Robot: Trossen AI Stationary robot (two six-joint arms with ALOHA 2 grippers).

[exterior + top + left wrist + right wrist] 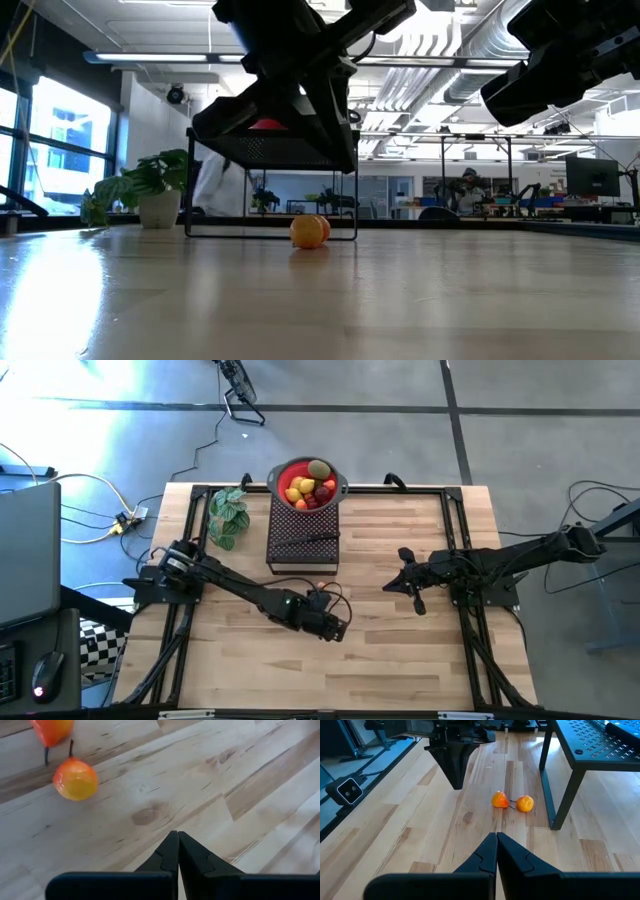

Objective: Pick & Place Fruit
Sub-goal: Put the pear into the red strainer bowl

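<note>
Lying loose on table point(210, 780): two orange-yellow fruits point(75, 779), dark stems.

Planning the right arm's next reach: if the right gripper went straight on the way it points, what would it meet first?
Probably the pair of small orange fruits on the table; the shut right gripper points roughly at them, with the left gripper beyond and to one side. Depth is uncertain.

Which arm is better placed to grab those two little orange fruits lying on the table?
Probably the left. The left gripper hangs over the table's middle with the two orange fruits just ahead of its closed fingers. The right gripper, also closed, sits farther off.
</note>
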